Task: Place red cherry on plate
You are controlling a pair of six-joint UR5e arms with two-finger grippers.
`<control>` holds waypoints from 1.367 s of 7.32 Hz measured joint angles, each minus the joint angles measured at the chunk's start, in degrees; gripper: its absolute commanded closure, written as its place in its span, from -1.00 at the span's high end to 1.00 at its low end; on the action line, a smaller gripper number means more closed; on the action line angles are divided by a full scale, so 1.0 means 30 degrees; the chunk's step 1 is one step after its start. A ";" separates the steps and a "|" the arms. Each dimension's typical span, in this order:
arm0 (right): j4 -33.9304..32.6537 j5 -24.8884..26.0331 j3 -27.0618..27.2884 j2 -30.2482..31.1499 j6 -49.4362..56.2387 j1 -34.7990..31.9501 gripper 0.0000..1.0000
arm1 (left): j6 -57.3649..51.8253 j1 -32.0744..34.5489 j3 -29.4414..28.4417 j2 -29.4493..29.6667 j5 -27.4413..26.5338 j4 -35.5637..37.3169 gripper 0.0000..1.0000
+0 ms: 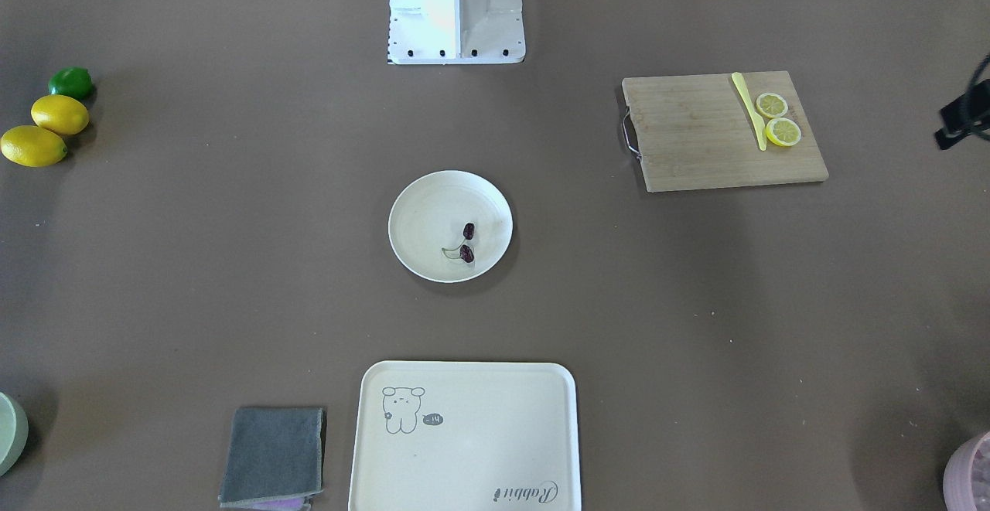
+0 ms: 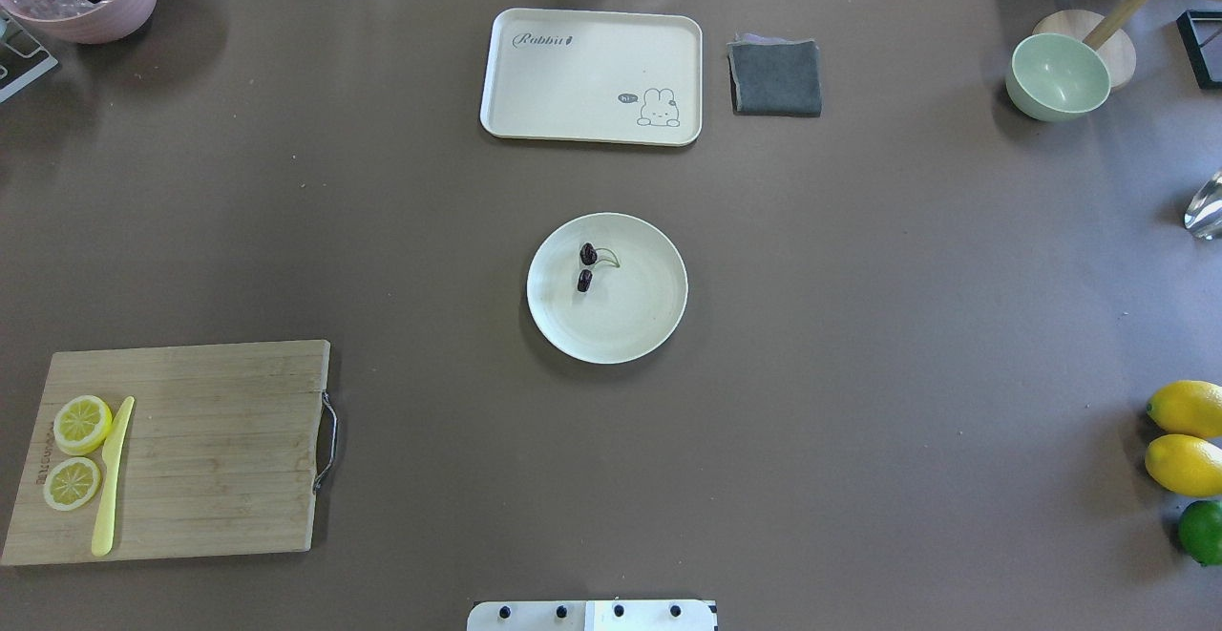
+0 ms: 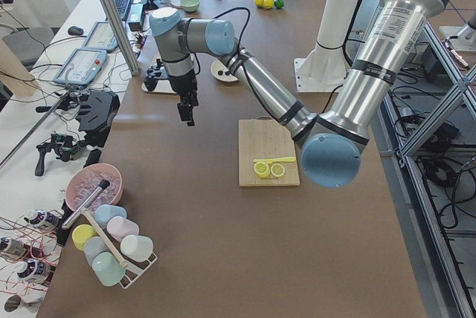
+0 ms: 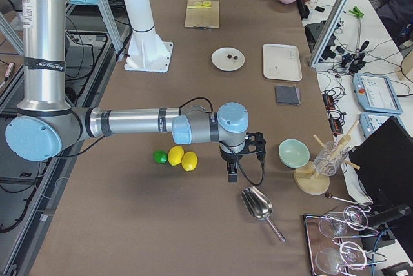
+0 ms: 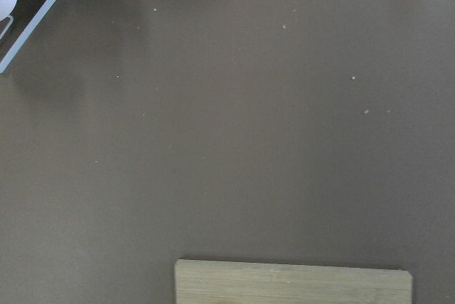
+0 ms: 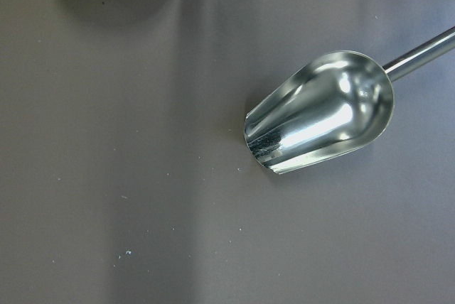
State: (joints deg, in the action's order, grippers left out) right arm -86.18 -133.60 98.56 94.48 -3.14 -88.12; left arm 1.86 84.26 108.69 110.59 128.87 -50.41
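Observation:
The red cherry (image 1: 467, 242), two dark maroon fruits on a pale-green stem, lies inside the round cream plate (image 1: 418, 213) at the table's middle. The overhead view shows the cherry (image 2: 585, 266) just left of the middle of the plate (image 2: 635, 326). My left gripper (image 3: 186, 114) hangs above bare table, well off to the robot's left of the plate; I cannot tell whether it is open or shut. My right gripper (image 4: 232, 174) hovers near the lemons at the table's right end, far from the plate (image 4: 220, 60); I cannot tell its state either. Neither holds anything visible.
A bamboo cutting board (image 2: 210, 450) carries two lemon slices (image 2: 82, 423) and a yellow knife (image 2: 113, 473). A rabbit tray (image 2: 592, 77) and grey cloth (image 2: 775, 77) lie beyond the plate. Two lemons (image 2: 1187, 436), a lime (image 2: 1202, 532), a green bowl (image 2: 1058, 75) and a metal scoop (image 6: 320, 112) sit at the right.

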 measured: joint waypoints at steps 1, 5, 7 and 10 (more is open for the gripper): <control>0.0048 -0.0271 -0.0035 0.0131 0.0003 -0.0008 1.00 | -0.2417 0.1627 -0.0499 -0.0747 -0.0291 -0.0183 0.96; 0.0052 -0.0665 -0.0070 0.0342 -0.0230 -0.0011 1.00 | -0.3009 0.3006 -0.0897 -0.5939 -0.0384 -0.6078 0.96; 0.0013 -0.0744 -0.0070 0.0368 -0.0240 -0.0011 1.00 | 0.0142 0.2909 -0.0868 -0.7477 -0.0197 -0.8437 0.96; 0.0044 -0.0785 -0.0103 0.0460 -0.0229 -0.0011 1.00 | 0.1308 0.2875 -0.1232 -1.0247 -0.0095 -1.2512 0.96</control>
State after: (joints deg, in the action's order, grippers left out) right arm -86.05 -135.96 98.26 95.86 -3.83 -88.15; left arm 5.78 92.89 104.99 79.85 128.59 -87.95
